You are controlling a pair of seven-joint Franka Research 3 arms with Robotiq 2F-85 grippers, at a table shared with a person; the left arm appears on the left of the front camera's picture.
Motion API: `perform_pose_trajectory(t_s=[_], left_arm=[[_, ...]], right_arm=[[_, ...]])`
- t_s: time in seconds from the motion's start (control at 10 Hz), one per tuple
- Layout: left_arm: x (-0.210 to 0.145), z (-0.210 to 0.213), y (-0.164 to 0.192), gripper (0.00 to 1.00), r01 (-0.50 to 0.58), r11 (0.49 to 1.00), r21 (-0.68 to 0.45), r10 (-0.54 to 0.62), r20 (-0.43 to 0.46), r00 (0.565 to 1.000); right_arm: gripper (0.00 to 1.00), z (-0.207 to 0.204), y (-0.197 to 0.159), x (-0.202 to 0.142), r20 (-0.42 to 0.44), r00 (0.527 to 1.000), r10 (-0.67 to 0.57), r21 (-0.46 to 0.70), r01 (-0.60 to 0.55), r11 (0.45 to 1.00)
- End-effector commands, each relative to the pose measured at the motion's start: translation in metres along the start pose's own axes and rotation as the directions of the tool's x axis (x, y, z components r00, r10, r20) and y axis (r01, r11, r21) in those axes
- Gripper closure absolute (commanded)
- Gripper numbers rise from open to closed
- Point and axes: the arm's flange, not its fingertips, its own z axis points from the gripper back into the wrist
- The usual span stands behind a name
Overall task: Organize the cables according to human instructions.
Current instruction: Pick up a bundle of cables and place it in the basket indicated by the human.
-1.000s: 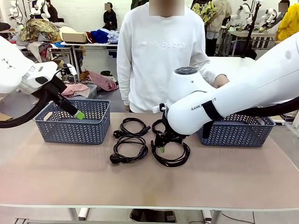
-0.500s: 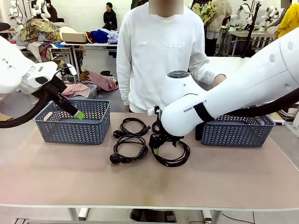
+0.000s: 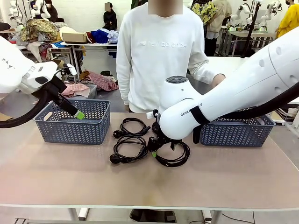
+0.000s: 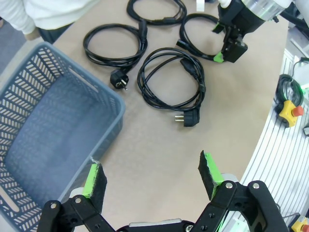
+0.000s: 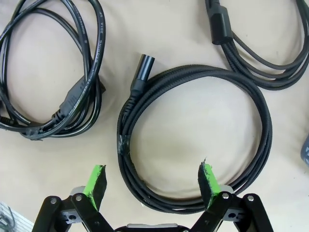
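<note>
Right arm [image 3: 219, 102] has slid left and lower over the cables [image 3: 116, 159], four coils mid-surface near the far edge, between two baskets [image 3: 70, 128]. Jaws apart above the right-hand coil [image 5: 207, 72]. Left arm [image 3: 28, 77] jaws apart too.

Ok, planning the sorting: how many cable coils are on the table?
4 coils, in two rows on the table. Far row: one toward the left basket, one behind the right arm. Near row: one toward the left basket, one under the open right gripper. None seems hidden.
</note>
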Motion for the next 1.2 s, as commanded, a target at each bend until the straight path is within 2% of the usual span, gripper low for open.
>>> perform_pose_trajectory(t_s=[0.0, 1.1], left_arm=[[-0.002, 0.0, 0.003, 0.0, 0.015, 1.0, -0.019, -0.014, 0.018, 1.0], [-0.002, 0.0, 0.003, 0.0, 0.015, 1.0, -0.019, -0.014, 0.018, 1.0]], right_arm=[[0.0, -0.005, 0.007, 0.01, 0.022, 0.999, -0.035, -0.035, 0.036, 0.999], [0.0, -0.027, 0.009, 0.025, -0.002, 0.998, -0.059, -0.096, 0.058, 0.994]])
